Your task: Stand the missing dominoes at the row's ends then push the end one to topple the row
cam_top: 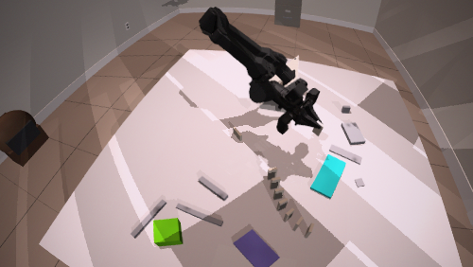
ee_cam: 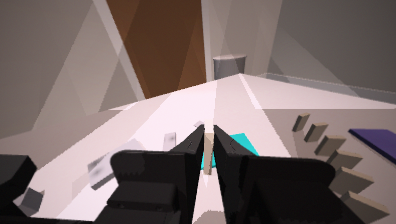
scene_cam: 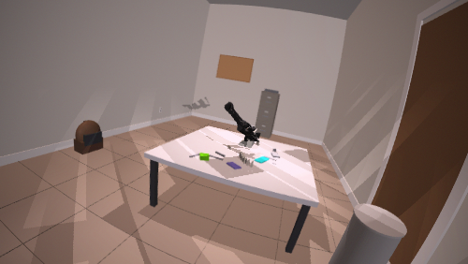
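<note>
My gripper is shut on a tan domino, which looks upright between the fingertips in the wrist view. It is held behind the cyan slab and off to the side of the row's far end. Several tan dominoes stand in a slightly curved row, from the far-end domino to the near-end domino; the row also shows at the right of the wrist view. Another tan domino is apart from the row, farther back and left; whether it stands upright is unclear.
A cyan slab lies right of the row, a purple slab left of its near end. A green block and several grey bars are at left. A grey box and small grey block are at right.
</note>
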`<action>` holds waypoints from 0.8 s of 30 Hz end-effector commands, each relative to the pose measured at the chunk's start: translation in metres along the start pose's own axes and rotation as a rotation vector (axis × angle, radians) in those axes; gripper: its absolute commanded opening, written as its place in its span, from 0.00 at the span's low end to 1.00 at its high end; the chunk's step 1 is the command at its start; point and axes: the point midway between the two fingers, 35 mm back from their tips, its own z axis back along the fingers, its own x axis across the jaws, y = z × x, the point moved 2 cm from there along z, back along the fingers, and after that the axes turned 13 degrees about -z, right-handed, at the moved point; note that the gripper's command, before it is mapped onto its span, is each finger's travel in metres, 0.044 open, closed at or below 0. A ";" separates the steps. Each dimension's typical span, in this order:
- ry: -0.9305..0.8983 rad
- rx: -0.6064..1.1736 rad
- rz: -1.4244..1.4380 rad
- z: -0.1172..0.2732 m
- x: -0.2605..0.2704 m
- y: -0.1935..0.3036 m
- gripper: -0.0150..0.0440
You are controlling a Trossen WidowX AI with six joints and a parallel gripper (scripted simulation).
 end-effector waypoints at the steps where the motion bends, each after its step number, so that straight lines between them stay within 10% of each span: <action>1: 0.025 -0.065 0.056 0.010 0.002 -0.003 0.29; 24: 0.045 -0.106 0.092 0.016 0.002 -0.004 0.29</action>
